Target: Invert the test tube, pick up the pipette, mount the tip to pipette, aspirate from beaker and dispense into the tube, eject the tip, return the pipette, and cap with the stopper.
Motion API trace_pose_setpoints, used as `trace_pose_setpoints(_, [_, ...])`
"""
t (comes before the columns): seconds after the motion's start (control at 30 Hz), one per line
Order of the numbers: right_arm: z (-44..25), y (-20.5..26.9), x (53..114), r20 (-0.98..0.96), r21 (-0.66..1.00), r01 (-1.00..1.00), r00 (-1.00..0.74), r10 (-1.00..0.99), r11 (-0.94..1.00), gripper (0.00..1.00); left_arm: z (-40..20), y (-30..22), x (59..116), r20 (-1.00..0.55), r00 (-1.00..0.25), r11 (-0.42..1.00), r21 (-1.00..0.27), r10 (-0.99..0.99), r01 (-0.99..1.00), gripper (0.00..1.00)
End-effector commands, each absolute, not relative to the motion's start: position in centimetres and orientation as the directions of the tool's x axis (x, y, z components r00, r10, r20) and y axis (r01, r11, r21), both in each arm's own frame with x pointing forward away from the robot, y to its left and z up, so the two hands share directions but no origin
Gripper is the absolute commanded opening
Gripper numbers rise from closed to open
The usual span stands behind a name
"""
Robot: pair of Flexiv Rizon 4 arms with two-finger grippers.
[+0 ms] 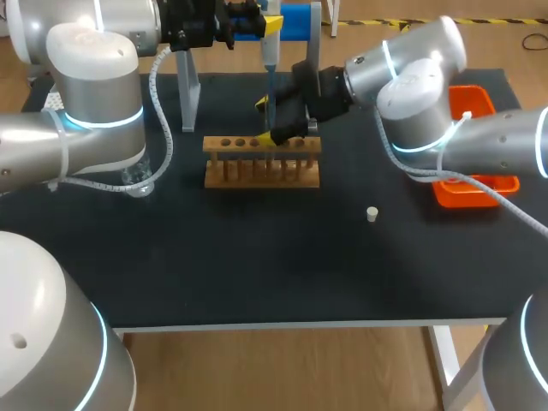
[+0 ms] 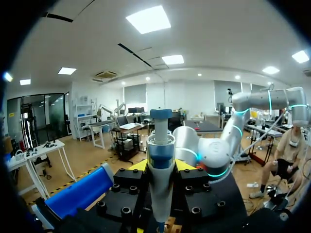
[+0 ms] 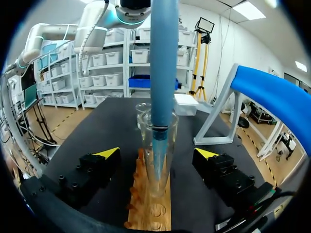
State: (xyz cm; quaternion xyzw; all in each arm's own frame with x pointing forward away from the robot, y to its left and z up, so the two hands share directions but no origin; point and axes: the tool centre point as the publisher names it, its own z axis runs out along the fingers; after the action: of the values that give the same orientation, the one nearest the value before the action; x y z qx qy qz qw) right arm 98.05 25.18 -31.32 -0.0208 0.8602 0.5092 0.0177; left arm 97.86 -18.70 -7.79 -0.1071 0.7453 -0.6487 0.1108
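My right fingers [image 3: 104, 162] stand open, one at nine and one at three o'clock of the test tube [image 3: 158, 160], touching it on neither side. The tube sits upright in the wooden rack [image 3: 150, 213]. My left fingers [image 2: 121, 189] are clamped on the pipette [image 2: 160, 165], which hangs plumb with its tip down inside the tube's mouth. This looks like the dispense, so I judge it best to hold the pipette vertical, keep the tip off the glass, press slowly, then lift straight out. On the counter [image 1: 257, 257], the stopper [image 1: 372, 214] lies at four o'clock of the rack, and the beaker [image 1: 137, 181] at nine under my left arm. The orange tray [image 1: 476, 193] is at three, and the blue-topped stand [image 1: 300, 21] at twelve, close behind the pipette.
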Motion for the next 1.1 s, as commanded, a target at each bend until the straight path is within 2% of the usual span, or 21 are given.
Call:
trace_pose_setpoints(0.03, [-31.22, 25.57, 98.24, -0.050, 0.863, -0.053, -0.999, -0.019, 0.503, 1.00, -7.76, -18.71, 97.83, -0.026, -0.952, 0.135, -0.991, -0.304, -0.016, 0.00])
trace_pose_setpoints(1.1, [-31.76, 25.70, 98.58, -0.077, 0.854, -0.081, -0.997, -0.029, 0.514, 1.00, -7.76, -18.71, 97.83, -0.026, -0.952, 0.135, -0.991, -0.304, -0.016, 0.00])
